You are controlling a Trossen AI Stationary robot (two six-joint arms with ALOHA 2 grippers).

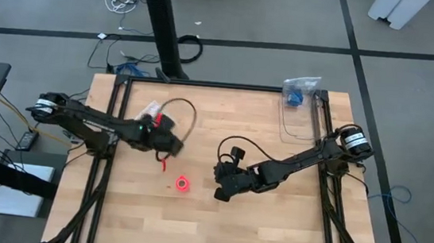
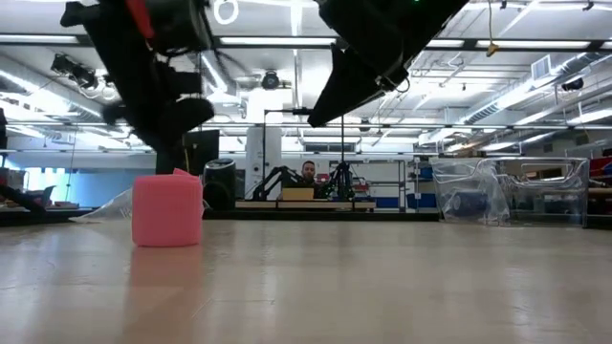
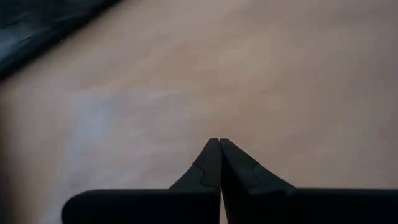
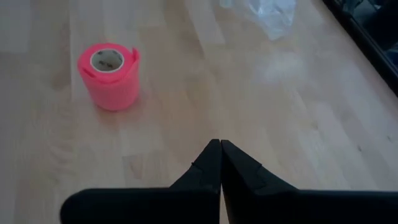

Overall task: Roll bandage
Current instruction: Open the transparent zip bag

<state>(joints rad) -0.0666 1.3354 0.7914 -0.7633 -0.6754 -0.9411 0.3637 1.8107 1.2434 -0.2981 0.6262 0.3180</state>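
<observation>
The bandage (image 1: 185, 184) is a small pink roll, and it stands on its end on the wooden table (image 1: 286, 232). I can see the pale hole in the middle of the roll from my right wrist camera (image 4: 109, 75). In the low view it looks like a short pink block (image 2: 167, 210) sitting flat on the wood.

My right claw (image 1: 220, 192) is near the bandage, on its right side, and it does not touch it. Its two dark fingers (image 4: 205, 171) are pressed tight together — nothing is between them. The roll sits well apart from their tips.

My left claw (image 1: 167, 153) is up and to the left of the bandage, also apart from it. Its fingers (image 3: 205, 171) are pressed together too, with nothing in them — the wooden table shows past them.

A clear plastic container (image 1: 297, 121) stands far from the bandage, at the back right of the table, with a crinkly plastic bag (image 1: 298, 90) beside it. Both show in the low view as well, off to the right of the roll.
</observation>
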